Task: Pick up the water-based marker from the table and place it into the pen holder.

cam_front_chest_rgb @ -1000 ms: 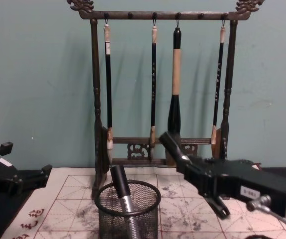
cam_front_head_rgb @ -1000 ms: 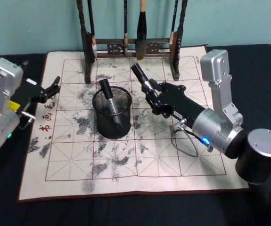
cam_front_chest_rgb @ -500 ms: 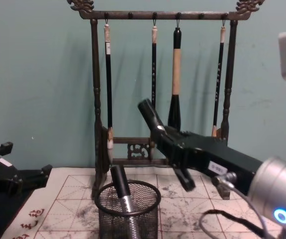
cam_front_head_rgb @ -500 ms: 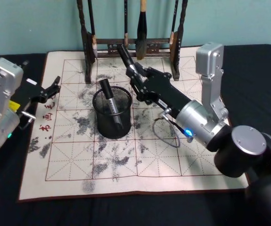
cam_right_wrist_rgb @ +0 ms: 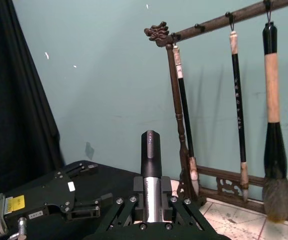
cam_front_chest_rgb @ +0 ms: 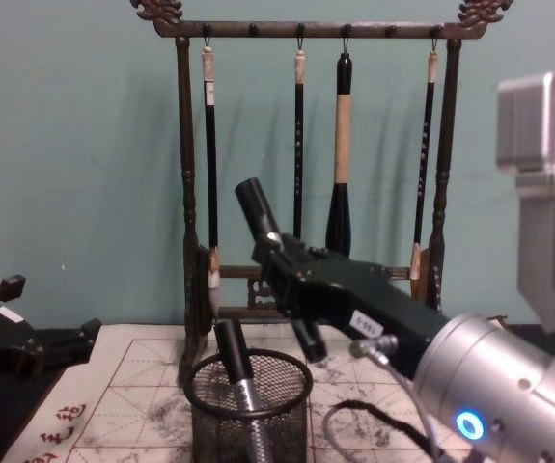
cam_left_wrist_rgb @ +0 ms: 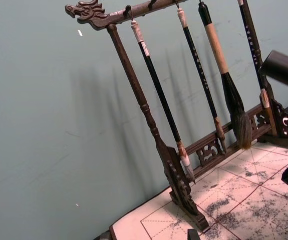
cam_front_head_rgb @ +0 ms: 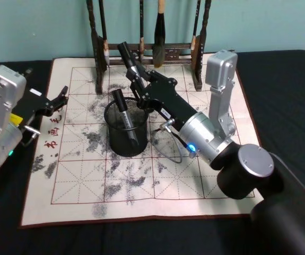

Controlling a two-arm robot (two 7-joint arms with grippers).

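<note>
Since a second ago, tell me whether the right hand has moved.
Yes: the right hand, shut on a marker, swung left, closing on the pen holder.

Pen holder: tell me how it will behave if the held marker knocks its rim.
The pen holder is open wire mesh, so probably light; a knock from the held marker in the right gripper could slide it across the mat. It looks about as wide as tall, so sliding seems likelier than tipping.

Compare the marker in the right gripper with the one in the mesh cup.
The held marker hangs in the air, clamped by the right gripper; the cupped marker rests inside the pen holder, ungripped. The held marker is higher than the cupped one. Both tilt, black caps up.
</note>
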